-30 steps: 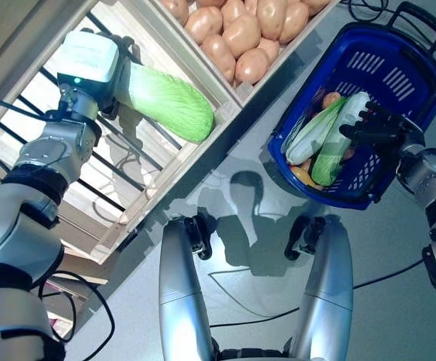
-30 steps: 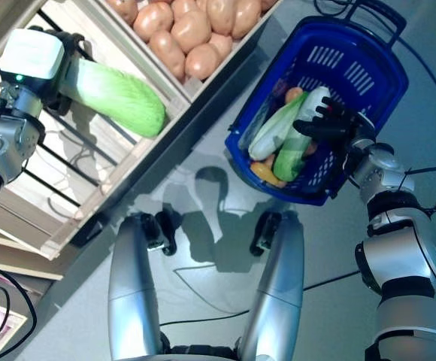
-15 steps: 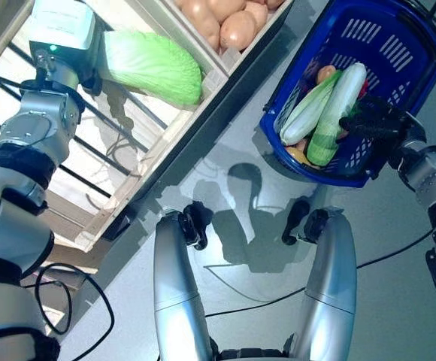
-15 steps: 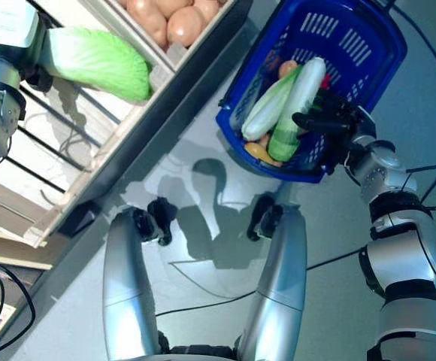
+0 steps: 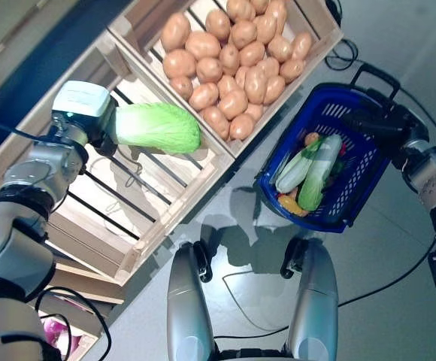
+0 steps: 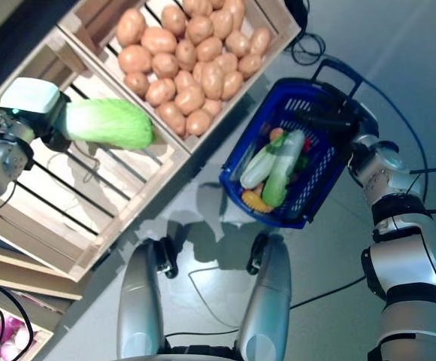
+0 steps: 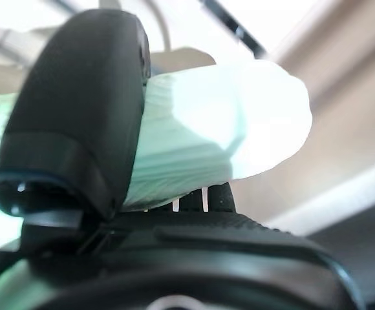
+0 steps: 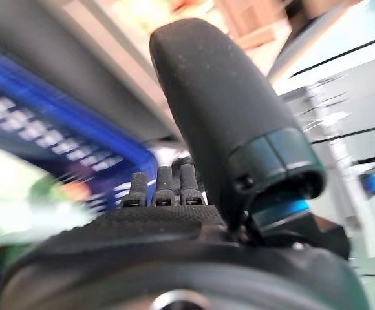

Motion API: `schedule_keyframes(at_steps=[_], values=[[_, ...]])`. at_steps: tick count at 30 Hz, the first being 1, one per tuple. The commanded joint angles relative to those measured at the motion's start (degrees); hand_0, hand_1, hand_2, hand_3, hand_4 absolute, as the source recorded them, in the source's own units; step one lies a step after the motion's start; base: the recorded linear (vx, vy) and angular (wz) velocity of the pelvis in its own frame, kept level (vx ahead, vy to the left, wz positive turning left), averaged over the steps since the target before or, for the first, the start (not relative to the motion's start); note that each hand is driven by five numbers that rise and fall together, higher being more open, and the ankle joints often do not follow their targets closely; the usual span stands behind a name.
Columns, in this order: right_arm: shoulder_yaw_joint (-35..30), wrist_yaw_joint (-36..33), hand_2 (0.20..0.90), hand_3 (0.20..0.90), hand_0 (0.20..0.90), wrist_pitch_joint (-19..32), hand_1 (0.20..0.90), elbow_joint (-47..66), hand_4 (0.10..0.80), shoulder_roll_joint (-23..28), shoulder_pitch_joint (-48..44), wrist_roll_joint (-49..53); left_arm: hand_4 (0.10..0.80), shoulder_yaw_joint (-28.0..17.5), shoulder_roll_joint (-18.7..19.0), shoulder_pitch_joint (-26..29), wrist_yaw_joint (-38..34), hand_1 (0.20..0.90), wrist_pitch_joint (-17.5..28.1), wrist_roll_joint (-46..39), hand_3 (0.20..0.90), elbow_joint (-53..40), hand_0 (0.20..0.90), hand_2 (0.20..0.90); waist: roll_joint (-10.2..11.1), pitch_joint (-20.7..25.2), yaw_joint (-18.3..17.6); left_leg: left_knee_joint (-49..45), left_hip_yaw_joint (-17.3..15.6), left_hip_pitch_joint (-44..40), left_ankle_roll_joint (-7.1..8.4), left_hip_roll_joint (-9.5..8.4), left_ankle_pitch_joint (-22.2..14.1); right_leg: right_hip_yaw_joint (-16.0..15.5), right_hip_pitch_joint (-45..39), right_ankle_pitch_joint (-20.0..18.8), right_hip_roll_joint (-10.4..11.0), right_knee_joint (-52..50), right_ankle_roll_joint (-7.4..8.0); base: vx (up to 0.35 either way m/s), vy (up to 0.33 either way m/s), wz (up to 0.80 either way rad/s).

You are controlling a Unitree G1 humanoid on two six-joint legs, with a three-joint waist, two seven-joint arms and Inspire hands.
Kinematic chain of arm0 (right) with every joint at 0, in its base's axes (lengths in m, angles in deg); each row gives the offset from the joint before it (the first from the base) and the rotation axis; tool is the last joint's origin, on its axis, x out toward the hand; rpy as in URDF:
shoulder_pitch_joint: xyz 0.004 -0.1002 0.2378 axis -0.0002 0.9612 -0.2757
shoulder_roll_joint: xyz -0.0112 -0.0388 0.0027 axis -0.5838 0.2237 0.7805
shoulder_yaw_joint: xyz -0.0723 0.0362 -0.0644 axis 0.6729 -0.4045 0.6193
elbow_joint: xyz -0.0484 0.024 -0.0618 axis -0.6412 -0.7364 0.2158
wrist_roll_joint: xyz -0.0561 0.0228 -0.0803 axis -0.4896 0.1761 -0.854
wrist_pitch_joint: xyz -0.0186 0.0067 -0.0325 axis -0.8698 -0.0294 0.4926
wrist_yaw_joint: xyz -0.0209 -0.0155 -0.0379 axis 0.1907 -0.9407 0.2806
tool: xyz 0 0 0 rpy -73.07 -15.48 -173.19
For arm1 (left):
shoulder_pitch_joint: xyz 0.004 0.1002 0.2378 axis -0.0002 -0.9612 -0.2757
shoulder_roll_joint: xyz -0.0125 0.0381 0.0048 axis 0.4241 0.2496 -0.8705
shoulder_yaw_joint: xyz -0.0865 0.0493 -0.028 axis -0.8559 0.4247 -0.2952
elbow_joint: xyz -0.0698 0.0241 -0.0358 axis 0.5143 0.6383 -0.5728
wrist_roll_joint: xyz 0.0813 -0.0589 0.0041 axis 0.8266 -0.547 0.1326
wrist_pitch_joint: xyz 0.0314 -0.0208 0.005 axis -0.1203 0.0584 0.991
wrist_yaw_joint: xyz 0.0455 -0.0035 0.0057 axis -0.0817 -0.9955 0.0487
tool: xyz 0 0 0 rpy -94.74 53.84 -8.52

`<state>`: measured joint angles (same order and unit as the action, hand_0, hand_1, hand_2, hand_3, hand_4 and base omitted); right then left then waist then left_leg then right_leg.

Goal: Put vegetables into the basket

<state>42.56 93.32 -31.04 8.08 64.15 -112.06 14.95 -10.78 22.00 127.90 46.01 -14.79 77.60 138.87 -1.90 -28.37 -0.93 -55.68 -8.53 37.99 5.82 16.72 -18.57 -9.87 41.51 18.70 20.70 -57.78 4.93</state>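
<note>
My left hand is shut on a pale green napa cabbage and holds it above a wooden slatted crate of the stand. In the left wrist view the cabbage's white stem end sits between the thumb and the fingers. The blue plastic basket stands on the floor to the right. In it lie two long green-and-white cabbages, an orange round vegetable and a yellow one. My right hand is beside the basket's far rim with straight fingers.
A wooden crate of potatoes stands behind the basket. The wooden stand runs along the left. Grey floor lies to the right of the basket. The basket's black handle sticks out at its far side.
The camera has shifted, showing more of the stand. My left hand has closed on the cabbage over the slatted crate. My right hand has moved from over the basket's vegetables to its far rim.
</note>
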Motion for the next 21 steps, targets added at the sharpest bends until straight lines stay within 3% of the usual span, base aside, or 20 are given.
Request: schedule_keyframes(at_steps=[1, 5, 7, 8, 9, 10, 12, 17, 21], values=[[-5.4, 4.7, 0.9, 0.9, 0.9, 3.6, 0.9, 2.5, 0.8, -0.7, 7.6, 4.8, 0.4, -6.2, 3.8, -4.9, -2.6, 0.3, 5.7, -5.0, 0.3, -0.8, 0.3, 0.3, -0.4, 12.4, -0.5, 10.1, -0.3, -5.2, 0.66, 0.11, 1.9, 1.9, -6.8, -2.2, 1.3, 7.6, 0.64, 0.042, -0.042, 0.03], [-8.5, 1.9, 0.9, 0.9, 0.9, 6.3, 0.9, 7.1, 0.8, -3.9, 12.7, 7.4, 0.4, -9.6, 2.9, -10.8, -1.5, 0.3, 8.6, -7.8, 0.3, -4.9, 0.3, 0.3, 0.1, 14.3, -0.3, 16.1, -1.4, -12.2, 0.73, -0.31, 3.6, 0.1, -13.9, -3.5, 1.0, 13.3, 1.17, 0.089, -0.048, 0.02], [-11.6, -1.6, 0.9, 0.9, 0.9, 9.1, 0.9, 13.3, 0.8, -8.1, 19.0, 6.6, 0.4, -15.4, 1.8, -17.9, -1.2, 0.3, 9.4, -11.2, 0.3, -9.4, 0.3, 0.3, 0.5, 16.3, -0.3, 22.5, -2.2, -18.4, 0.46, -1.28, 5.8, -0.9, -19.8, -5.4, -0.2, 19.9, 1.95, 0.124, -0.052, 0.04], [-12.7, -2.2, 0.9, 0.9, 0.9, 10.0, 0.9, 16.6, 0.8, -10.5, 22.3, 4.8, 0.4, -19.1, 0.7, -22.1, -1.3, 0.3, 9.7, -12.9, 0.3, -12.0, 0.3, 0.3, 0.7, 17.5, -0.4, 26.3, -3.3, -20.8, -0.07, -1.65, 8.6, -2.0, -22.3, -8.0, -1.1, 24.6, 1.76, 0.157, -0.045, 0.03], [-12.6, -2.3, 0.9, 0.9, 0.9, 10.0, 0.9, 16.8, 0.8, -10.6, 22.6, 4.7, 0.4, -19.4, 0.8, -22.7, -1.2, 0.3, 9.6, -12.8, 0.3, -12.3, 0.3, 0.3, 0.7, 17.5, -0.6, 26.2, -2.8, -21.6, 0.44, -1.73, 7.4, -1.6, -23.1, -6.9, -1.2, 24.3, 2.31, 0.12, -0.052, 0.02], [-13.0, -3.8, 0.9, 0.9, 0.9, 12.1, 0.9, 21.6, 0.8, -13.5, 27.2, 2.0, 0.4, -24.8, -1.2, -28.4, -0.6, 0.3, 9.5, -14.7, 0.3, -16.6, 0.3, 0.3, 0.9, 19.2, -0.6, 31.6, -4.3, -25.0, -0.08, -2.63, 10.7, -3.2, -27.0, -10.3, -2.6, 31.2, 2.38, 0.208, -0.049, -0.02], [-13.1, -6.5, 0.9, 0.9, 0.9, 14.4, 0.9, 26.8, 0.8, -16.7, 33.0, -1.1, 0.4, -29.8, -4.6, -35.6, -0.9, 0.3, 9.2, -16.7, 0.3, -22.0, 0.3, 0.3, 1.1, 21.5, -0.6, 38.2, -5.2, -29.6, -0.06, -4.0, 13.5, -3.7, -32.0, -13.3, -4.6, 39.0, 3.39, 0.197, -0.045, -0.09], [-12.4, -9.6, 0.9, 0.9, 0.9, 17.1, 0.9, 34.9, 0.8, -22.7, 40.0, -5.5, 0.4, -34.2, -12.1, -44.2, -2.0, 0.3, 6.7, -18.0, 0.3, -32.0, 0.3, 0.3, 1.0, 24.5, -0.4, 50.4, -4.9, -36.1, 0.24, -6.69, 18.1, -4.0, -39.7, -18.0, -7.3, 51.8, 4.72, 0.163, -0.006, -0.03], [-11.0, -8.4, 0.9, 0.9, 0.9, 14.5, 0.9, 40.6, 0.8, -27.0, 43.8, -7.2, 0.4, -36.2, -19.4, -47.6, -1.8, 0.3, 5.8, -22.5, 0.3, -39.0, 0.3, 0.3, 1.0, 26.5, -0.1, 57.7, -4.6, -38.8, 0.63, -7.78, 20.8, -4.2, -42.6, -21.2, -8.5, 58.6, 5.34, 0.114, -0.007, -0.13]])
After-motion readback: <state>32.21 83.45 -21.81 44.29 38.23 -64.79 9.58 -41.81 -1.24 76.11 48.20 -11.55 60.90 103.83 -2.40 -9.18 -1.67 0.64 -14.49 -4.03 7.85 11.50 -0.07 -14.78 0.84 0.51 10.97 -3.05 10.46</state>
